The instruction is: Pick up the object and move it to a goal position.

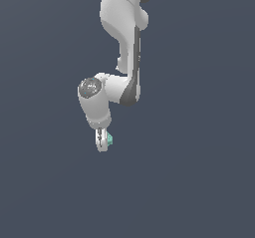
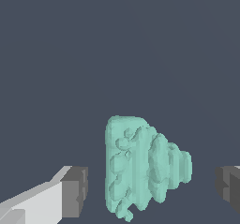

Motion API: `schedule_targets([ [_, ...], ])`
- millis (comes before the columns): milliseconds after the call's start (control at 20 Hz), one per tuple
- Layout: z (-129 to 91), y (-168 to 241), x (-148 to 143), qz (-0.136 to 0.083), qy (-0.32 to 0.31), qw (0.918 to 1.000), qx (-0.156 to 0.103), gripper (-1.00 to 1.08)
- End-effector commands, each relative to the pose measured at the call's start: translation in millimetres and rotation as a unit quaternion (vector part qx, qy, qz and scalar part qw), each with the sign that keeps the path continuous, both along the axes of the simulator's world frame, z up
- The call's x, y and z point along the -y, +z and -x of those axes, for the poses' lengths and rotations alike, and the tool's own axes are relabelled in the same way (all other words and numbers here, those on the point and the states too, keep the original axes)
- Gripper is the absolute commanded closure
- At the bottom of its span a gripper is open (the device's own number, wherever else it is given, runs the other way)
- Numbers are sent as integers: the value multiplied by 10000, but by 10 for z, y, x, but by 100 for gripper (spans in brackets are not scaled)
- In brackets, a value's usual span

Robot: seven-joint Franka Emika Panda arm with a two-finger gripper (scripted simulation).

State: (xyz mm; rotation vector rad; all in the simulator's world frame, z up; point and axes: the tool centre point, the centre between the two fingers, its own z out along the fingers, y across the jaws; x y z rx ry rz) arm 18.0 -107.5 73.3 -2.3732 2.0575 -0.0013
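One object (image 2: 145, 167) inspected, sitting between my fingers (image 2: 75, 192).
My gripper (image 1: 103, 141) stands wide; both pads show clear gaps either side, no contact with the mint blob.

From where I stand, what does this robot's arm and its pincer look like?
The arm is a chain of smooth, rounded glossy white segments with dark grey seams and a grey round cap on one joint. No cables or markings show. The white gripper is small; the wrist view shows pale fingers ending in blocky dark grey pads.
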Motion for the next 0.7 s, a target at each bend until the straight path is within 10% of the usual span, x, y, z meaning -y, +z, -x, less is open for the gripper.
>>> schedule_targets([
  [0, 10, -139, 1, 0, -9, 10000, -6, -92],
  [350, -2, -288, 1, 0, -13, 10000, -6, -92],
  [400, -2, -288, 1, 0, -13, 10000, -6, 108],
  [650, -2, -288, 1, 0, -13, 10000, -6, 108],
])
